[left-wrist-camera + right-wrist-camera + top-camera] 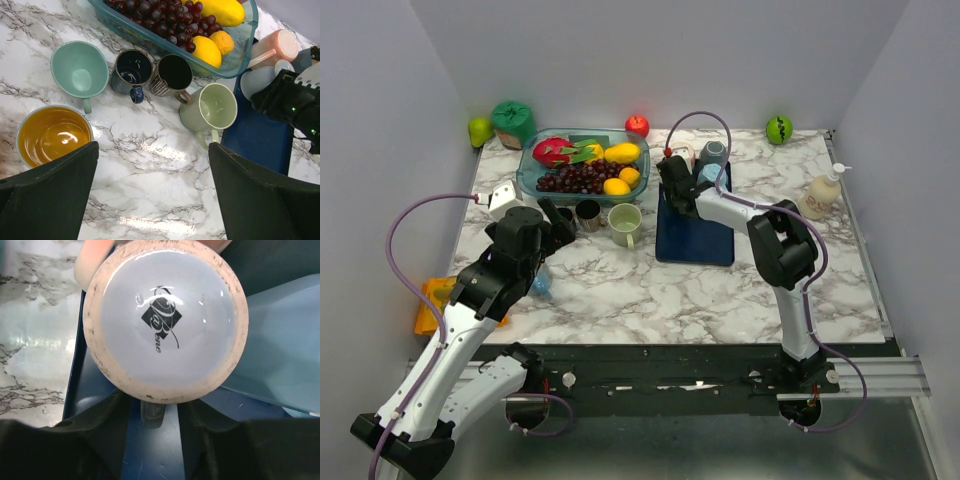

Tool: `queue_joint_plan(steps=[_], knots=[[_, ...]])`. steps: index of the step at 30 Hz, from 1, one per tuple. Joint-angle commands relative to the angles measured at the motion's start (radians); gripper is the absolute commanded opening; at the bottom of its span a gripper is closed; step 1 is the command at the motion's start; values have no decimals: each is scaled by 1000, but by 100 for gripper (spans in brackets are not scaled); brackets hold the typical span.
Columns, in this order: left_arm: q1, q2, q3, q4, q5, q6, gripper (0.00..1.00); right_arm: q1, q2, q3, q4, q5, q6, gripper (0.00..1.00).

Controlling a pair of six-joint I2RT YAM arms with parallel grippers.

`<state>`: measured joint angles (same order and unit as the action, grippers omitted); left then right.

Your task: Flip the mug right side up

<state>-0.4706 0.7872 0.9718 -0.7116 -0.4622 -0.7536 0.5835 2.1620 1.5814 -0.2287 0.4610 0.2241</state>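
Right wrist view: my right gripper (152, 415) sits at the mug (165, 320), whose glazed base, printed with a dark maker's mark, fills the frame just ahead of the fingers. That base faces me, so the mouth points away, which I judge is why the mug needs turning. The fingertips run out of sight beneath the mug's edge, so I cannot tell whether the gripper is clamped on it or merely set against it. Just to the right of the gripper lies a pale blue mug (280, 340), close beside the first. Under both is the dark blue mat (95, 395) that carries them, and off to the left, past the mat's edge, runs the marble surface (30, 340).

From the left wrist, my left gripper (153, 150) hangs with its fingers spread wide and nothing between them, apparently held clear to give the right arm room. Nearest, by its left finger, stands a cup with a yellow inside (52, 135). Farther ahead are a teal cup (80, 67), a dark blue mug (131, 70), a striped mug (172, 75) and a pale green mug (212, 107), all mouth up, as the task's mug should end. Beyond them a glass dish (248, 35) holds grapes (160, 15) and yellow fruit.
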Motion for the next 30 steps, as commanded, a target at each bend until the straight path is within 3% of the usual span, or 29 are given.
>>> queue_joint_plan(steps=[1,6,11,16,19,20,25,30], knots=[[4,-8,-12,18,5,-9,99,2,-44,-6,45,-27,-35,44],[4,-8,-13,17,10,-13,99,1,-41,0,40,-21,-39,36],[4,-9,-13,18,10,-15,99,1,-53,2,28,-8,-35,53],[4,-9,-15,21,10,-16,99,1,-60,11,17,-21,-29,54],[4,-9,-15,23,13,-16,99,1,-56,17,11,-24,-23,47],[4,-9,-13,23,11,-15,99,1,-53,20,9,-25,-22,41],[4,-11,-18,21,11,-16,99,1,-34,35,-9,-27,-16,30],[4,-14,-18,21,13,-16,99,1,-37,43,-14,-18,-5,6]])
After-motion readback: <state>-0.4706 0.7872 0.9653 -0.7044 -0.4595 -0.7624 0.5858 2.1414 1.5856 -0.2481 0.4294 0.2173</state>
